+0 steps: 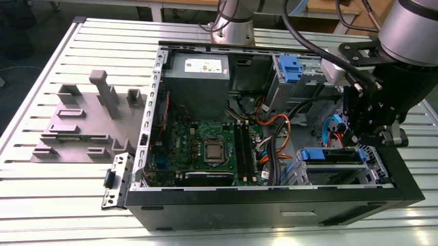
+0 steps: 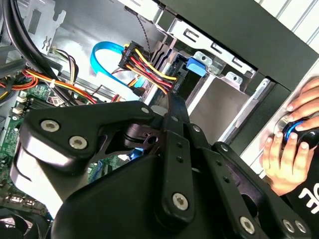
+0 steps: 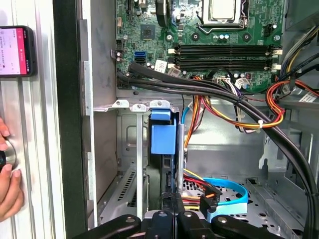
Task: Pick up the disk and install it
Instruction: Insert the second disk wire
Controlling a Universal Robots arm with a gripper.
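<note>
1. The disk sat edge-on in the drive cage at the front corner of the open computer case, its blue carrier facing outward.
2. The gripper hung just above that cage; in the second wrist view its linkage appeared drawn narrow at the disk's edge, though it was not actually clenching the disk.
3. By my judgement the disk was stiff, fairly dense and shock-sensitive, so best taken by its long side rails, not the label face.
4. Both wrist views showed a person's hand resting on a knob beside the case; the first wrist view added a phone on the surface.
5. The exterior view showed the motherboard, power supply and a grey fixture block.
</note>
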